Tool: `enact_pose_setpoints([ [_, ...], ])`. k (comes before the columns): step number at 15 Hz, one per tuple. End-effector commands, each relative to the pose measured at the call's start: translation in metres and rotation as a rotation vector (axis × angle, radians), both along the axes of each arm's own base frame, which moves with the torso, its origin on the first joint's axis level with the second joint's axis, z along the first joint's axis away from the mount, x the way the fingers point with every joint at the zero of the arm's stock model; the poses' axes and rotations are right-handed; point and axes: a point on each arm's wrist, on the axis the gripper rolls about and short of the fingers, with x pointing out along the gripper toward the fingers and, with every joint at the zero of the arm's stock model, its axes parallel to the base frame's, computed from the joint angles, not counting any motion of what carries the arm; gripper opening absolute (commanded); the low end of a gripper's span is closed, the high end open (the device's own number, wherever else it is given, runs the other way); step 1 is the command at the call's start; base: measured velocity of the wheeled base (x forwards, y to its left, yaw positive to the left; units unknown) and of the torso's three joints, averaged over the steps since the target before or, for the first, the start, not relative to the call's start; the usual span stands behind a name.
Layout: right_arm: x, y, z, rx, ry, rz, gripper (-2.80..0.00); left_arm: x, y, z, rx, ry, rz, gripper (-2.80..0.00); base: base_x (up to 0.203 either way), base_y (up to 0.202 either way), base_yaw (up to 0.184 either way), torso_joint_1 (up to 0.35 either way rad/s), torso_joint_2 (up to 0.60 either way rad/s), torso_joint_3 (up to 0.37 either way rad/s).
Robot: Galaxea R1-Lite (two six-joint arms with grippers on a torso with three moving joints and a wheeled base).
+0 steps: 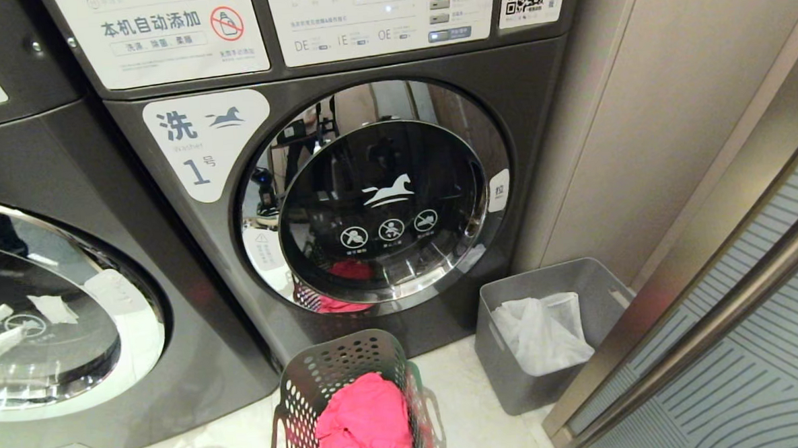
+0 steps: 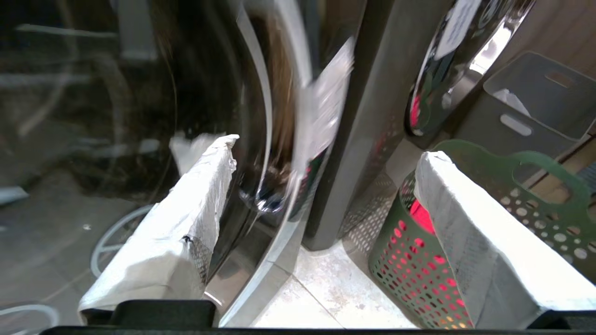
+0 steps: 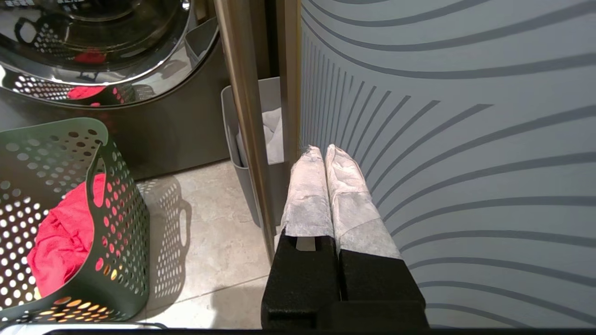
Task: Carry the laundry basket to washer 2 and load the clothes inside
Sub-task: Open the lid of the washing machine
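Note:
The green perforated laundry basket (image 1: 311, 376) stands on the floor in front of the washer marked 1 (image 1: 378, 198), with pink clothes (image 1: 364, 424) inside. A second washer (image 1: 53, 313) stands to the left, its number out of view. In the left wrist view my left gripper (image 2: 328, 149) is open and empty. It hangs low in front of that washer's door glass. My right gripper (image 3: 322, 150) is shut on nothing, parked to the right of the basket (image 3: 121, 232) against a striped panel. Of my arms, only the left gripper's fingers show in the head view.
A grey bin (image 1: 506, 374) holding white cloth (image 1: 545, 332) stands right of washer 1, against the wall. A metal frame post (image 1: 713, 318) and a striped glass panel (image 3: 465, 139) close off the right side. Both washer doors are shut. Light floor tiles (image 2: 316, 298) lie between basket and machines.

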Motion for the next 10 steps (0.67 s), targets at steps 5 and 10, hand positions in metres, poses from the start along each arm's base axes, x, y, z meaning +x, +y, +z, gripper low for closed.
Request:
enact_pose_setpoints([
  [5,0.000,0.000,0.000,0.000,0.000,0.000,-2.80,-0.147,-0.051,0.088,0.063,-0.034,0.310,0.00,0.000,0.000,0.000,0.000,0.00,0.000],
  [10,0.000,0.000,0.000,0.000,0.000,0.000,-2.80,-0.085,-0.042,-0.002,-0.149,0.089,0.133,0.00,0.000,0.000,0.000,0.000,0.00,0.000],
])
